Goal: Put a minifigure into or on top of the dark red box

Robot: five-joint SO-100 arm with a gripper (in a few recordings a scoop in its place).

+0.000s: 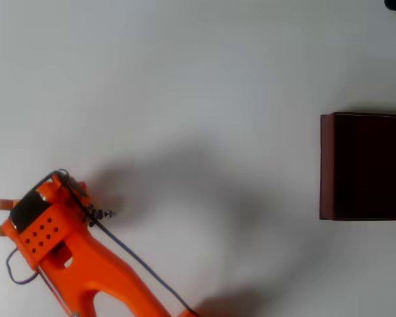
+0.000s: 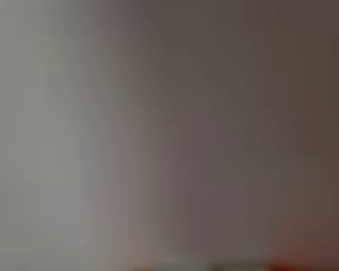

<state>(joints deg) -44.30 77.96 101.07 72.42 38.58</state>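
Clearly little of the job shows as done from the overhead view: the dark red box [image 1: 364,166] stands against the right edge of the white desk [image 1: 204,79], its dark inside bare as far as the frame reaches, with nothing resting on its walls. Well apart from the box, toward the lower left, the orange arm [image 1: 86,264] lies over the desk, with a dark cable running along it. Just beside the arm's head, on the side facing the box, a tiny dark and pale thing sits at the arm's edge; this may be the minifigure [image 1: 105,213], though it is too small to be sure, and I cannot tell whether it is touching the arm or lying on the desk. The tool itself is hidden under the arm's body, so I cannot tell whether it is wide, narrow or holding anything. The wrist view is a grey-brown blur and settles nothing. By my judgement, the carry across to the box and the release are still left.
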